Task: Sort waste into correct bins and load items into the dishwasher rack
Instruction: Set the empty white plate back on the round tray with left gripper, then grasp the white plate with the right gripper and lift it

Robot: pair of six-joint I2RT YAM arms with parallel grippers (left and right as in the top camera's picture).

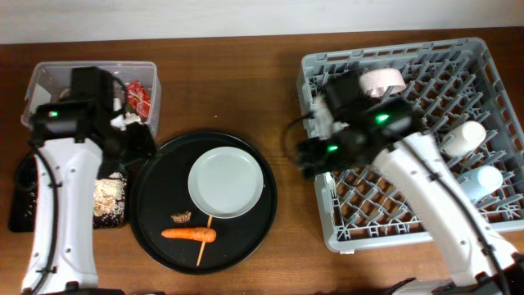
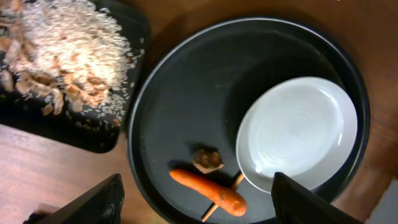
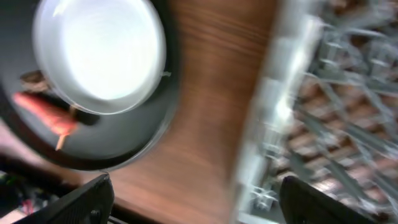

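Left pincer (image 2: 196,182) part open, empty, over the round tray's (image 1: 155,215) left edge. Right pincer (image 3: 196,182) wide open, empty, at the rack's (image 1: 491,74) left wall. Plate (image 1: 226,182), carrot (image 1: 188,234), brown scrap (image 1: 181,217) and stick (image 1: 202,250) sit on the round tray. Rice (image 1: 106,197) on the flat tray (image 1: 18,209). Wrapper (image 1: 136,97) in the tub (image 1: 49,78). White cup (image 1: 463,138) and blue cup (image 1: 488,180) lie in the rack.

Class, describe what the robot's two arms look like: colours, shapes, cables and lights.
Left arm and right arm: long white rounded links, boxy black joint housings with small green lights, and thin black cables along each. Fingers are black and blocky, seen in the wrist views.
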